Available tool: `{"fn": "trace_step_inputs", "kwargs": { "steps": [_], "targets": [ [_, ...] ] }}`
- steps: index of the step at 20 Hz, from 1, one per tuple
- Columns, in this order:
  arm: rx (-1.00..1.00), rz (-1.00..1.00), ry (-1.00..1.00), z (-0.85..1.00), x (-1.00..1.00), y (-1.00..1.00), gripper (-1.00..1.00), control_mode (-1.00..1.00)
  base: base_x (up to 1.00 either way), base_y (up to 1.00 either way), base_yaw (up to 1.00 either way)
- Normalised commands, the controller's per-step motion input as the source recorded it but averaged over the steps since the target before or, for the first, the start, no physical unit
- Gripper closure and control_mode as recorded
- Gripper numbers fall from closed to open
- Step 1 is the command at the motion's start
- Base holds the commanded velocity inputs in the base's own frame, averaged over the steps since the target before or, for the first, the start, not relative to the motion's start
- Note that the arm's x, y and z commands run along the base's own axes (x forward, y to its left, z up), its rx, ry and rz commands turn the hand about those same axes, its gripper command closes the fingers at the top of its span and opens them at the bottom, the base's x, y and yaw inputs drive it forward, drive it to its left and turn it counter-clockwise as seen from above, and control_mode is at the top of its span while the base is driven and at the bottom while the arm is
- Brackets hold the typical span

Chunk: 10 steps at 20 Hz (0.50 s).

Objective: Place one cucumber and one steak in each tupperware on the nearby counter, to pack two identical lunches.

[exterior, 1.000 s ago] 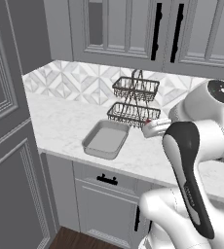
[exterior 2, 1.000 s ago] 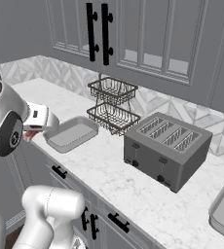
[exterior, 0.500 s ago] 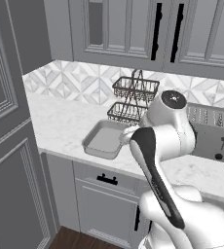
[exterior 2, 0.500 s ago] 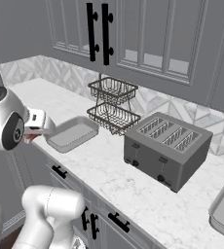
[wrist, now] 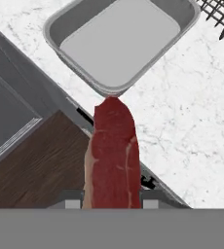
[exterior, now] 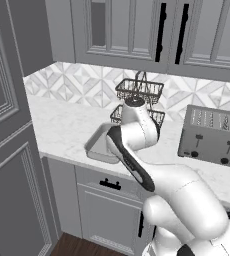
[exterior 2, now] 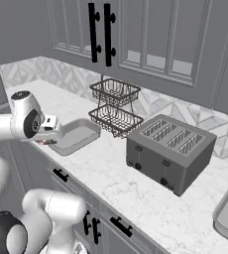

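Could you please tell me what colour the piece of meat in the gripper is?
The steak is dark red with a pale fatty edge, clearest in the hand view.

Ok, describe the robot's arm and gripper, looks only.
The glossy white arm is made of rounded, bulbous segments, with a dark band running along one link and a dark round joint cap. The gripper has two small grey finger tips. No cables show.

steak (wrist: 113,155) is deep red with pale fat lines, tupperware (wrist: 119,39) plain grey, desk (wrist: 192,131) white with faint grey marble veins
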Motion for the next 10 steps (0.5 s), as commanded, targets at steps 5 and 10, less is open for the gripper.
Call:
{"fn": "trace_step_inputs", "kwargs": {
  "steps": [5,10],
  "targets": [
    [0.00,0.00,0.10,-0.03,0.45,-0.01,1.00,-1.00,0.00,0.00,0.00],
    [0.00,0.00,-0.10,-0.12,0.51,0.06,1.00,-1.00,0.00,0.00,0.00]
  ]
}}
